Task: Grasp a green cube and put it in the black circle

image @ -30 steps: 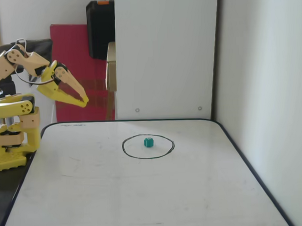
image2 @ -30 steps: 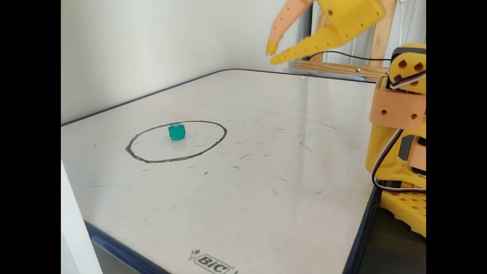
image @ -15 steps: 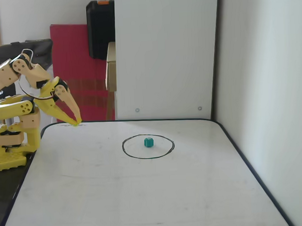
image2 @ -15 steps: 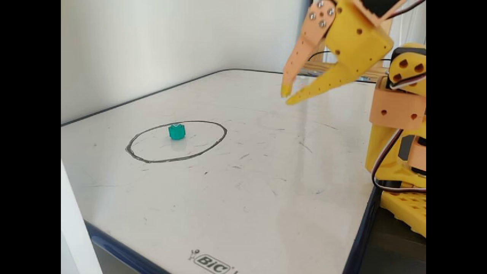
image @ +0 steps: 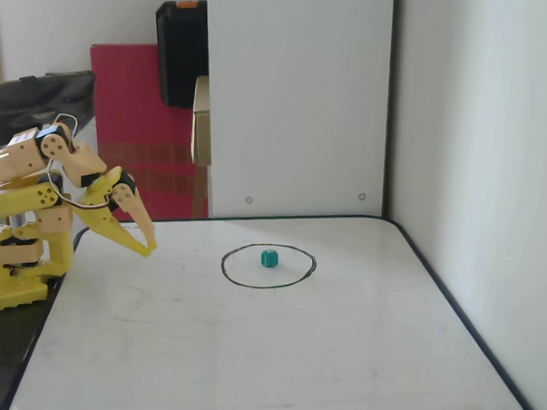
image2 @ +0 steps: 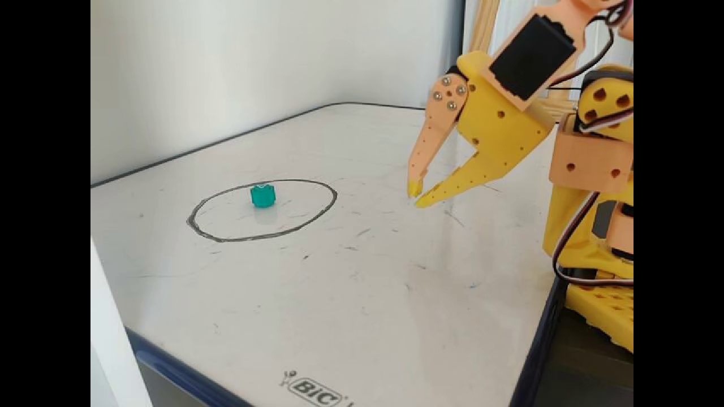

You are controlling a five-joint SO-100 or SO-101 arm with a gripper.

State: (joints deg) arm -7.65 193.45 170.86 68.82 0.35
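The surface is a white dry-erase board (image: 262,351) with a dark blue rim, and it shows a "BIC" mark (image2: 317,390) at its near edge in a fixed view. A black circle (image: 268,266) is drawn on it. The green cube (image: 269,258) lies inside the circle, a little toward 12 o'clock from its centre. Small scuffs (image2: 362,232) lie at 3 o'clock from the circle.

The cube (image: 269,258) (image2: 263,195) sits on the whiteboard (image: 262,351) (image2: 362,294), inside the drawn circle (image: 268,266) (image2: 261,210). In a fixed view the gripper (image: 149,248) stands well left of the circle; in the other fixed view the gripper (image2: 417,198) stands right of it.
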